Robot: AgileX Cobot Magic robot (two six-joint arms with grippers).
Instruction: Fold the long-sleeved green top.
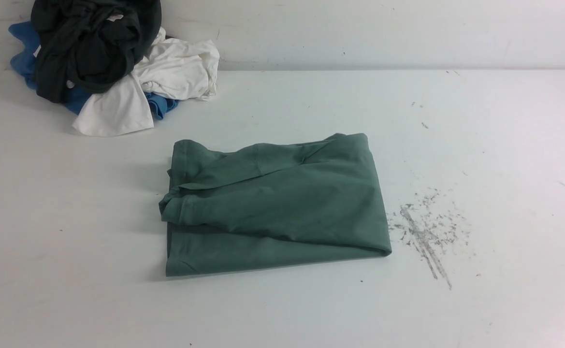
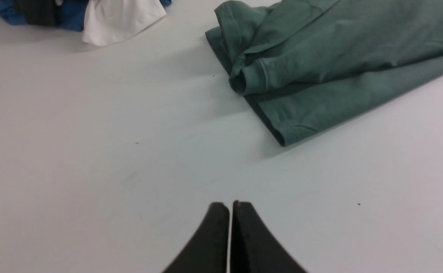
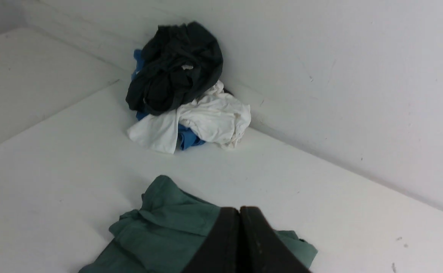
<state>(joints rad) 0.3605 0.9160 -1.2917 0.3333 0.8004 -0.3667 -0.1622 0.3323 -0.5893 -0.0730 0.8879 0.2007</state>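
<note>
The green long-sleeved top (image 1: 275, 203) lies folded into a rough rectangle in the middle of the white table, a cuffed sleeve end showing at its left side. Its logo print is hidden. It also shows in the left wrist view (image 2: 320, 64) and the right wrist view (image 3: 160, 231). Neither arm shows in the front view. My left gripper (image 2: 230, 206) is shut and empty above bare table, well apart from the top's corner. My right gripper (image 3: 240, 210) is shut and empty, above the top with nothing between its fingers.
A heap of black (image 1: 89, 43), white (image 1: 166, 77) and blue (image 1: 23, 53) garments lies in the far left corner against the wall (image 1: 383, 29). Grey scuff marks (image 1: 425, 232) stain the table right of the green top.
</note>
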